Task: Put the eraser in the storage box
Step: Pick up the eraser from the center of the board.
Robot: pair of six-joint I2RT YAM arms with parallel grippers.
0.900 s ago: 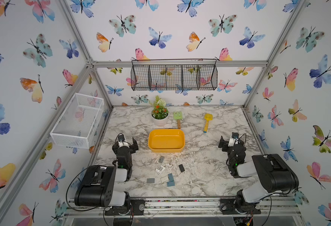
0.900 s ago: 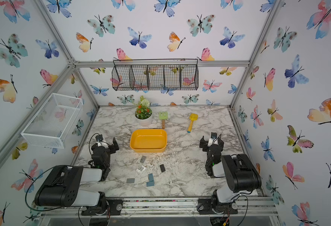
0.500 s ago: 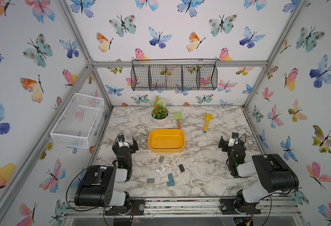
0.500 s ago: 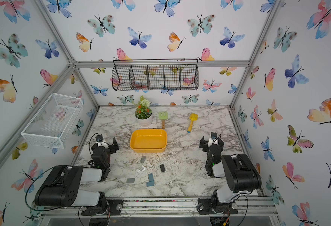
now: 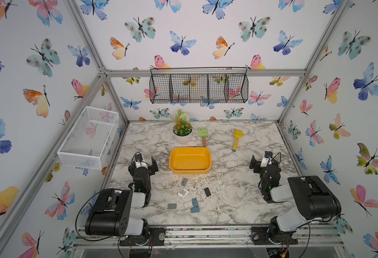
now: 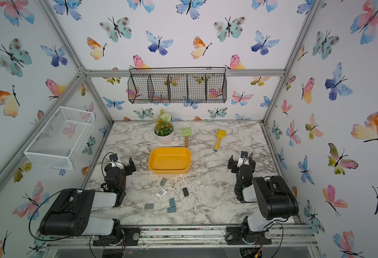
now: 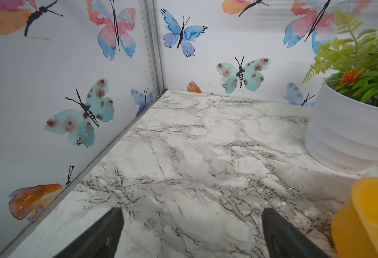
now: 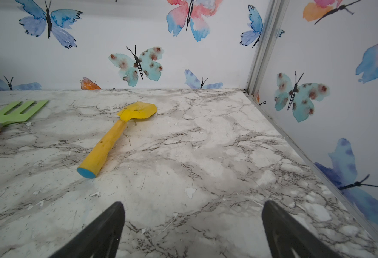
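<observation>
Holds nothing in the left gripper [image 7: 190,212] or the right gripper [image 8: 192,207], fingers of both spread wide above the marble table [image 5: 232,201] on either side of the empty yellow storage box [image 5: 190,171], with the small flat erasers [image 5: 207,191] scattered just in front of it.

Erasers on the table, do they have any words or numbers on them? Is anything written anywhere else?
Nothing can be read in any view.
On the white eraser: dark marks, too small to read.
On the grey eraser nearest the storage box: a pale patch, too small to read.
On the storage box, yellow shovel, green rake and white flowerpot: no writing shows.
</observation>
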